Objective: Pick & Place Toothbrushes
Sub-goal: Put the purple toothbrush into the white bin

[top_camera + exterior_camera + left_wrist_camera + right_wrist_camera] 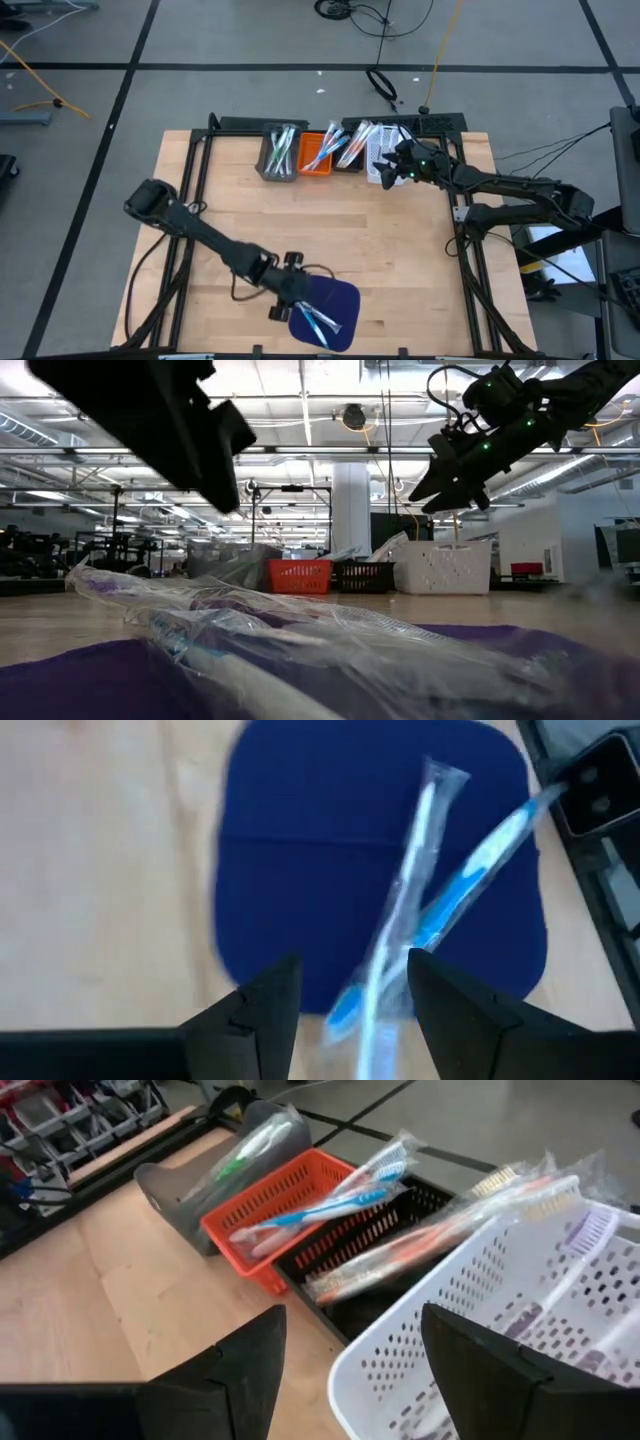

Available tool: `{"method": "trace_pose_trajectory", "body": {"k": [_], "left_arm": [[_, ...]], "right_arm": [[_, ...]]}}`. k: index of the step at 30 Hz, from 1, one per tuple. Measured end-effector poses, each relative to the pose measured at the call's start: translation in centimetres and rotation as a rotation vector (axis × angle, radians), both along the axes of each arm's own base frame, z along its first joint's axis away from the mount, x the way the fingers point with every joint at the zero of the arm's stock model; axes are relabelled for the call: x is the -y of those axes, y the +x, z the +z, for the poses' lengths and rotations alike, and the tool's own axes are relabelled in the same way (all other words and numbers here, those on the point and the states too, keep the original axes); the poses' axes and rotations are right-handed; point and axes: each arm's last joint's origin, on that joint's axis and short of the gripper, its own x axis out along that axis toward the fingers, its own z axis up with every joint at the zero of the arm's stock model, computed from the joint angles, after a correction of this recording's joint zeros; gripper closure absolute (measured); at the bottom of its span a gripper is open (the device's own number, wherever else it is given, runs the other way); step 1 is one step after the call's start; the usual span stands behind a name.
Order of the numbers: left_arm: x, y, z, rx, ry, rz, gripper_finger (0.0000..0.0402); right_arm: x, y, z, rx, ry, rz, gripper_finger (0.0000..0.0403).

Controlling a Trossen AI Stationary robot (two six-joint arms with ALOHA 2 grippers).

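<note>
Left pincer [348, 1010] hung open over crossed toothbrushes [425, 910] on the mat [328, 305] near the desk's front edge; it should straddle one only. Right pincer [350, 1370] stood open above the white bin [480, 1310].

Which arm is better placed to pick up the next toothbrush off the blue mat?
Left. The left gripper hangs open right over the two toothbrushes on the blue mat; the right gripper is away over the white bin.

Four cameras covered one worktop [400, 260].
Overhead looked straight down; the low one sat level, close behind wrapped toothbrushes [300, 650]; each wrist camera looked past its own pincer; all but the left wrist camera shared the bins [290, 1200].
</note>
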Motion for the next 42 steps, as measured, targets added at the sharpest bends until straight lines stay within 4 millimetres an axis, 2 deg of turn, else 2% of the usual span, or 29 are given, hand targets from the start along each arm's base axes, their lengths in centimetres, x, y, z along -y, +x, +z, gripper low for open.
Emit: {"method": "trace_pose_trajectory", "body": {"k": [4, 8, 22, 26, 32, 38, 42], "left_arm": [[1.1, 0.2, -2.4, -0.056, 0.019, -0.012, 0.0215], [1.6, 0.4, -3.7, -0.085, 0.005, -0.020, 0.0215], [1.8, 0.8, -5.0, -0.109, -0.030, 0.014, 0.0217], [1.8, 0.8, -5.0, -0.105, -0.033, 0.014, 0.0255], [1.6, 0.9, -5.0, -0.127, -0.072, 0.007, 0.0380], [1.0, 1.4, -4.5, -0.091, -0.082, 0.039, 0.0392], [0.4, 1.6, -3.4, -0.051, -0.076, 0.063, 0.0395]], "right_arm": [[0.0, 0.1, 0.2, 0.017, -0.009, 0.002, 0.0177], [0.0, 0.1, 0.1, 0.014, -0.008, 0.001, 0.0179], [0.0, 0.1, 0.1, 0.009, -0.013, 0.004, 0.0183], [0.0, 0.1, 0.1, 0.009, -0.013, 0.004, 0.0183], [0.0, 0.1, 0.1, 0.007, -0.016, 0.005, 0.0183], [0.0, 0.1, 0.1, -0.002, -0.026, 0.011, 0.0187], [0.0, 0.0, 0.1, -0.006, -0.024, 0.012, 0.0186]]}}
